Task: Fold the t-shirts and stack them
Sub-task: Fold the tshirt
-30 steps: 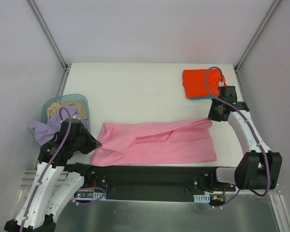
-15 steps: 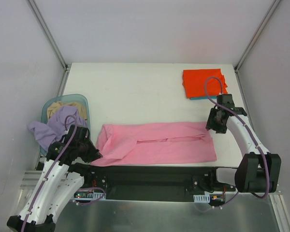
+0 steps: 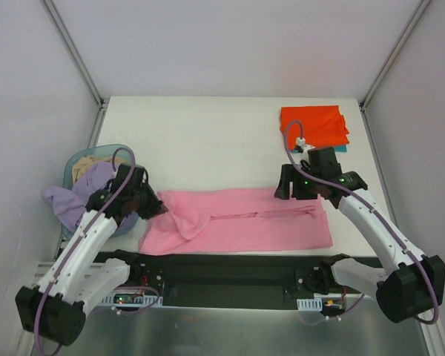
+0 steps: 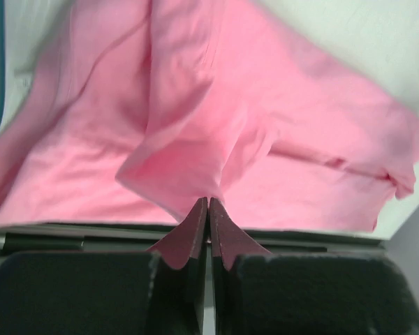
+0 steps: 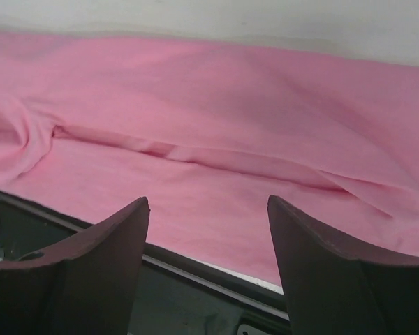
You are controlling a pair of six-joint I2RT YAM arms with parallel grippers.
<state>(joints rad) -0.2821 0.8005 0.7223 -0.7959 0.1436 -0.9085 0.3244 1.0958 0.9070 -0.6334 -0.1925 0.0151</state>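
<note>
Fabric of the pink t-shirt [image 3: 245,226] sits pinched in left gripper [image 4: 208,202] (right gripper [image 5: 207,202] spread).

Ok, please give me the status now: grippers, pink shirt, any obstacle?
Left gripper shut on pink shirt. Right gripper open over it. No obstacle seen.

We see only a sliver of the teal shirt [image 3: 341,148] under the orange shirt [image 3: 314,124]. The lavender shirt [image 3: 63,200] covers much of the basket [image 3: 96,147]; the beige cloth [image 3: 84,170] inside we cannot identify. Both wrist views cut off the pink shirt [image 4: 279,125]; from above, the right arm [image 3: 363,215] hides its far corner.
</note>
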